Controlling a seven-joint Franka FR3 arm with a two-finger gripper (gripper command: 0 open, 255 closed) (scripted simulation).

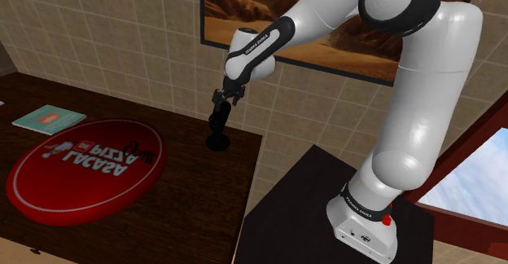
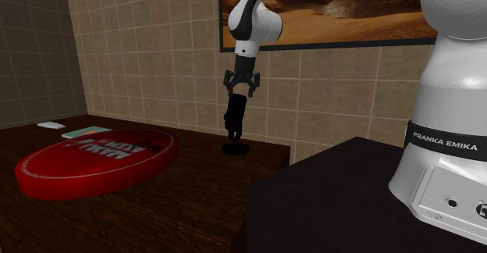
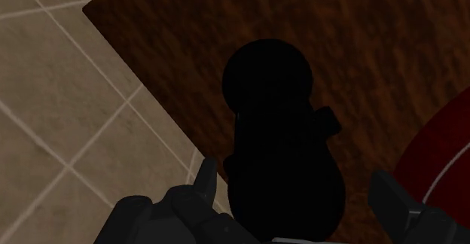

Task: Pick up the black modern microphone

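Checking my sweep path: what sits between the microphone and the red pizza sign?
Only bare dark tabletop separates the microphone from the red sign; the shoulder view shows it.

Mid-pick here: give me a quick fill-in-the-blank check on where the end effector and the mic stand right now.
1. The end effector hangs directly ___ the black microphone.
2. Its fingers are ___, with the microphone's head between them, not clasped.
3. The microphone stands ___ on its round base on the table.
4. The round pizza sign lying beside it is coloured ___.

Missing words: above; open; upright; red.
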